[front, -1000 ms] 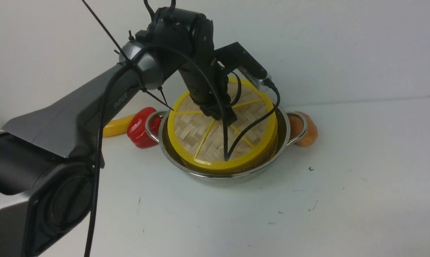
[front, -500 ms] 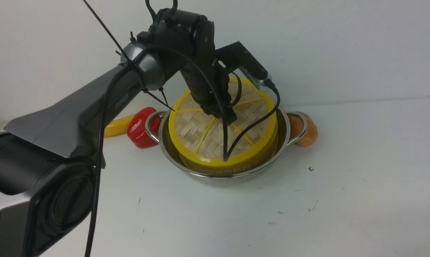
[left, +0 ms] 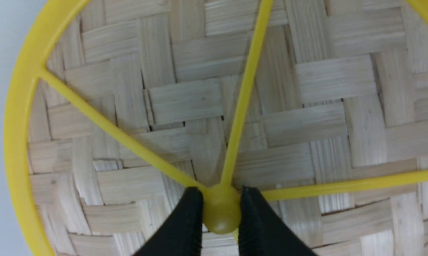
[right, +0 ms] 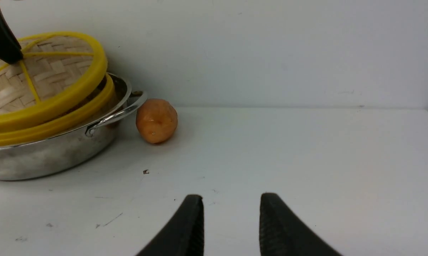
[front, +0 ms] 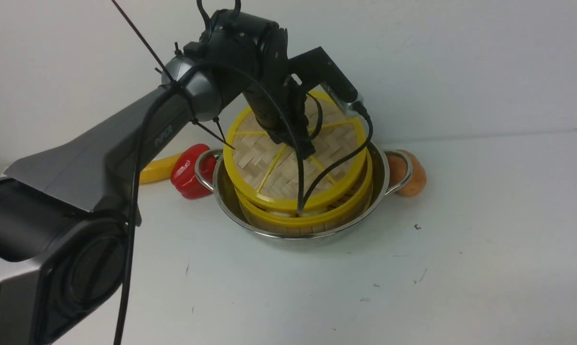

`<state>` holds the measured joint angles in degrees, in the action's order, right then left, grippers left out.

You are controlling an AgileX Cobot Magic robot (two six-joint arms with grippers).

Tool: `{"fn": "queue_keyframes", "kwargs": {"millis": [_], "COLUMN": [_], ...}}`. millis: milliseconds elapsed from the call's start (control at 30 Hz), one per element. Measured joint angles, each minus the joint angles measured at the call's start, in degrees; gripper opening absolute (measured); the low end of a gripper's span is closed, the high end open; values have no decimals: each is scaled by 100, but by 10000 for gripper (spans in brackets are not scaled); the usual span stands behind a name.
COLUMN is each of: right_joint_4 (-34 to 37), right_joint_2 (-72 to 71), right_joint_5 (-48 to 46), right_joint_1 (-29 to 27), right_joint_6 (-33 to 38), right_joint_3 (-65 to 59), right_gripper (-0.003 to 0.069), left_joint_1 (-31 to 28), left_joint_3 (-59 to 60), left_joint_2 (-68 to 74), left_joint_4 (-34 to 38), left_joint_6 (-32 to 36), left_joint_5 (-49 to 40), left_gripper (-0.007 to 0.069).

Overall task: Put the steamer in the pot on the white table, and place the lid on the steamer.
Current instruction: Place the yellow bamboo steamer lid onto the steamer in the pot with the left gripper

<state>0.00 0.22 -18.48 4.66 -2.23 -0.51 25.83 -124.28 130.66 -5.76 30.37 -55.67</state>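
Observation:
The steel pot (front: pixel 269 231) stands on the white table (front: pixel 412 287) with the steamer (front: pixel 338 214) inside it; only the steamer's yellow rim and slatted wall show. The lid (front: pixel 254 163) hangs tilted just above the steamer, its near edge clear of the rim. My left gripper (front: pixel 307 151) is shut on the lid's yellow centre knob (left: pixel 221 217), one black finger on each side. In the right wrist view my right gripper (right: pixel 231 202) stands open and empty low over the table, to the right of the pot (right: pixel 39 160), lid (right: pixel 57 74) and steamer (right: pixel 57 125).
A red toy pepper (front: pixel 187 170) and a yellow item (front: pixel 156 168) lie left of the pot. An orange round item (front: pixel 415 179) sits against the pot's right handle (front: pixel 403 172). The wall rises close behind the pot.
The lid, lying flat on the steamer a second ago, has been raised and tilted by my left gripper, opening a gap above the steamer's rim. The right gripper's state is unchanged.

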Motion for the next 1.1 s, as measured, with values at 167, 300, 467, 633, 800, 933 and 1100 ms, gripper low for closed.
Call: {"fn": "queue_keyframes", "kwargs": {"millis": [167, 300, 467, 633, 800, 933, 1100], "right_joint_4": [0, 0, 0, 0, 0, 0, 0], "right_joint_2": [0, 0, 0, 0, 0, 0, 0], "right_joint_5": [0, 0, 0, 0, 0, 0, 0], "right_joint_1": [0, 0, 0, 0, 0, 0, 0], "right_joint_6": [0, 0, 0, 0, 0, 0, 0], "right_joint_3": [0, 0, 0, 0, 0, 0, 0], "right_gripper": [243, 243, 243, 243, 243, 243, 243], "left_joint_1": [0, 0, 0, 0, 0, 0, 0], "left_joint_3": [0, 0, -6, 0, -6, -10, -10], "left_joint_2": [0, -7, -151, -456, -727, -727, -570], "left_joint_4": [80, 187, 229, 234, 268, 403, 576], "left_joint_6": [0, 10, -71, -166, -249, -253, -124], "left_joint_5": [-52, -116, -338, -588, -712, -1089, -1044], "left_gripper": [118, 118, 118, 118, 118, 118, 118]}}
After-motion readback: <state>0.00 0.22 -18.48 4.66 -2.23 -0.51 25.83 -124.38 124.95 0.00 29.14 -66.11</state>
